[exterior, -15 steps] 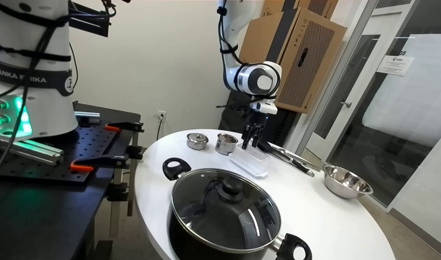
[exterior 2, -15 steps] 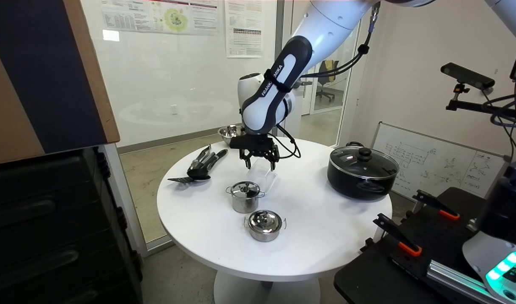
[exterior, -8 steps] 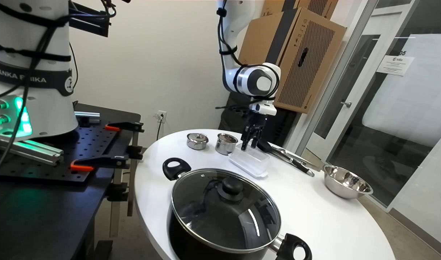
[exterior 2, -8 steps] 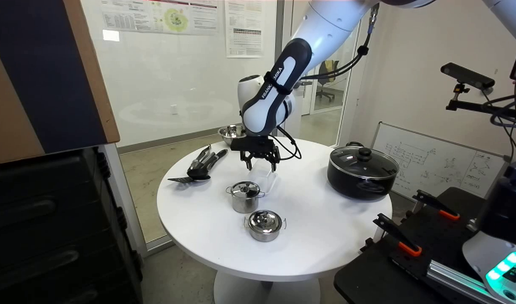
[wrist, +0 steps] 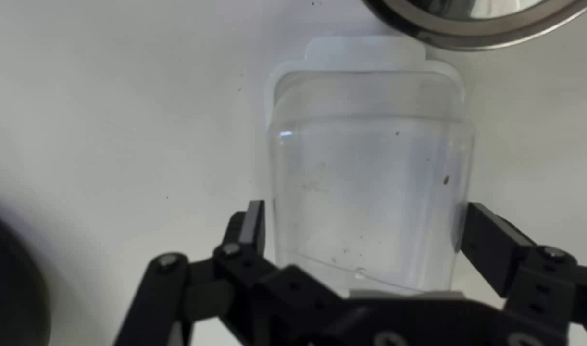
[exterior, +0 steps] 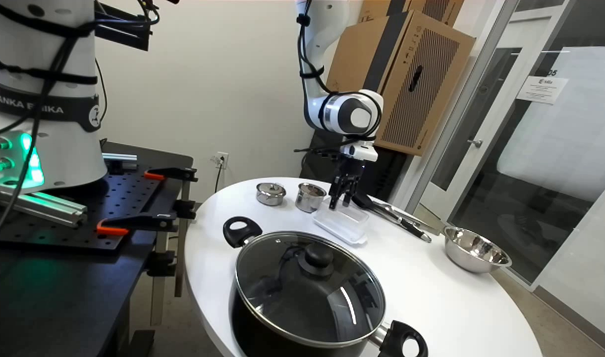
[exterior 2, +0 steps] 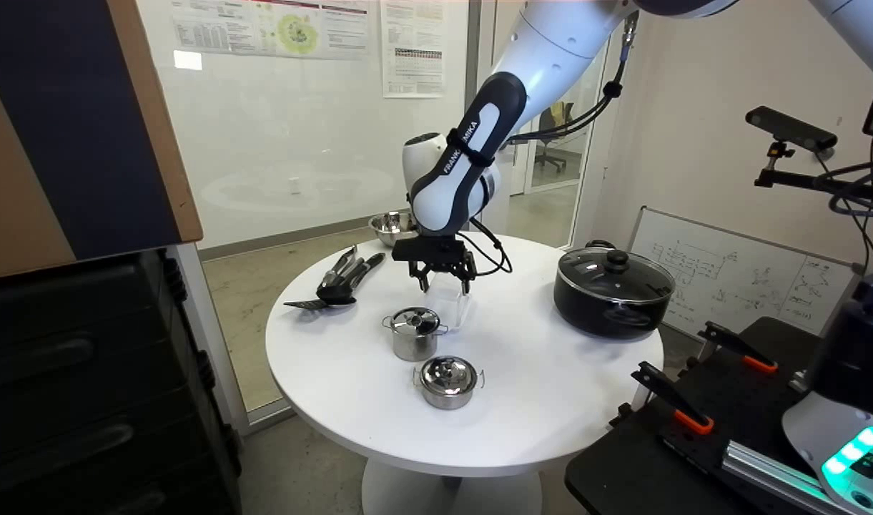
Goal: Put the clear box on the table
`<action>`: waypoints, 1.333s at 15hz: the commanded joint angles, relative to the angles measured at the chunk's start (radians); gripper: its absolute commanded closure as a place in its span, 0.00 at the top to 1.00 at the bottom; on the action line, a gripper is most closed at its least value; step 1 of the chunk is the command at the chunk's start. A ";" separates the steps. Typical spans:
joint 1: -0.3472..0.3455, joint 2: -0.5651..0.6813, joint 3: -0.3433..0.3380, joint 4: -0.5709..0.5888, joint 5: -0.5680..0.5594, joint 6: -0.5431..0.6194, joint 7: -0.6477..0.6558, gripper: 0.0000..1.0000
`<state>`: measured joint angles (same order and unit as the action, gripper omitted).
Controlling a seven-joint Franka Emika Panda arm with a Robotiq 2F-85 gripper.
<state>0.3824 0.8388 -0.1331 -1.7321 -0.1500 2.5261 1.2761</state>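
The clear box (exterior: pixel 343 224) sits on the white round table (exterior: pixel 441 302). It also shows in the other exterior picture (exterior 2: pixel 453 313), partly behind a small pot. In the wrist view the box (wrist: pixel 365 168) looks see-through with rounded corners, with a pale tabbed rim at its far end. My gripper (exterior: pixel 339 205) points down over the box in both exterior views (exterior 2: pixel 445 289). In the wrist view the gripper (wrist: pixel 363 226) is open, with one finger on each side of the box. A small gap shows at the left finger. The right finger is close to or touching the wall.
Two small steel pots (exterior 2: pixel 415 336) (exterior 2: pixel 447 383) stand near the box. A large black pot with a glass lid (exterior 2: pixel 615 290), black utensils (exterior 2: pixel 339 286) and a steel bowl (exterior: pixel 475 250) are also on the table. Cardboard boxes (exterior: pixel 401 74) are behind the arm.
My gripper has moved down a little toward the box, staying open. The box and the other things on the table have not visibly moved.
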 commanded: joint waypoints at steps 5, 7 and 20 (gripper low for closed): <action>0.018 -0.008 -0.023 -0.003 -0.011 0.024 0.035 0.64; 0.018 -0.015 -0.023 -0.010 -0.010 0.033 0.031 0.64; -0.019 -0.223 0.058 -0.215 -0.027 0.067 -0.194 0.64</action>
<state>0.3766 0.7212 -0.1082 -1.8098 -0.1505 2.5622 1.1883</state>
